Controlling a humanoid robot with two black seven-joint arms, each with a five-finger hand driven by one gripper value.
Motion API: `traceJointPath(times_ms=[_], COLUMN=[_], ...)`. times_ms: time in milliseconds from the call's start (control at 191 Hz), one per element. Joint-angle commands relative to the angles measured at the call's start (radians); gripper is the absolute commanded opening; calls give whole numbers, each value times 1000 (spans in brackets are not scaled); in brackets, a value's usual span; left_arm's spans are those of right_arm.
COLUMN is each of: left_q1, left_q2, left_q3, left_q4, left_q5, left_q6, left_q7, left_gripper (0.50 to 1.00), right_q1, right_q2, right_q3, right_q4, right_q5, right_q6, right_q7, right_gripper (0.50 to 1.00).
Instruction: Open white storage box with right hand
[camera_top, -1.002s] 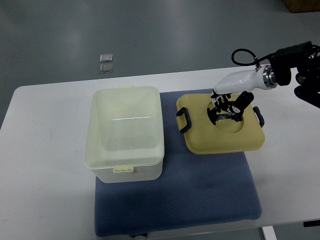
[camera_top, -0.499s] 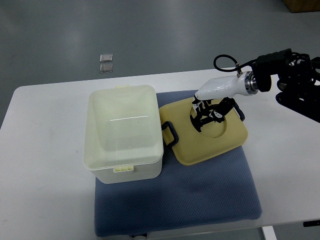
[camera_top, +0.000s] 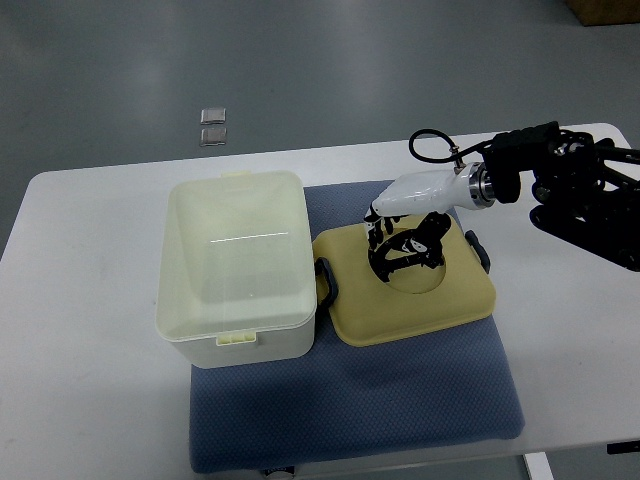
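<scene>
The white storage box (camera_top: 235, 265) stands open and without a lid on the left part of a blue mat (camera_top: 350, 400). Its pale yellow lid (camera_top: 415, 300), with a dark handle (camera_top: 327, 280) at each end, lies flat on the mat just right of the box, its left handle close to the box wall. My right hand (camera_top: 400, 245) comes in from the right edge. Its dark fingers are hooked into the round hole in the lid's middle and are opening. The left arm is out of view.
The white table (camera_top: 90, 380) carries the mat; its near edge runs just below the mat. A black cable loop (camera_top: 428, 142) sticks up from my right forearm. Two small shiny squares (camera_top: 212, 127) lie on the grey floor beyond the table.
My right hand has dragged the yellow lid leftward across the mat until it sits next to the box. The box has shifted slightly to the left.
</scene>
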Motion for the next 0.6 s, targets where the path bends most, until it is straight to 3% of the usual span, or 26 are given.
traceJointPath(times_ms=[0,168,373,425,514,593], left_q1=[0,0,0,0,0,0], left_q2=[0,0,0,0,0,0], left_q3=[0,0,0,0,0,0], left_q4=[0,0,0,-2,-3,-3], left_q5=[0,0,0,0,1,3], left_q6=[0,0,0,0,0,0], left_q7=[0,0,0,0,0,0], left_gripper=[1000,1000,1000,1000,1000,1000], right_q1=[-2,6,0,-7,-36,-85], right_q2=[-5,-15,-4,5,28,65], right_q3=[0,18,290,354,423,460], right_q4=[-3,-18,-129,-181,-222,-227], right_q5=[1,2,212,403,823,1350], right_q6=[5,1,28,34,41,25], right_q7=[0,0,-3,-20,-102,-238], right_gripper=[921,924,924,924,924,924])
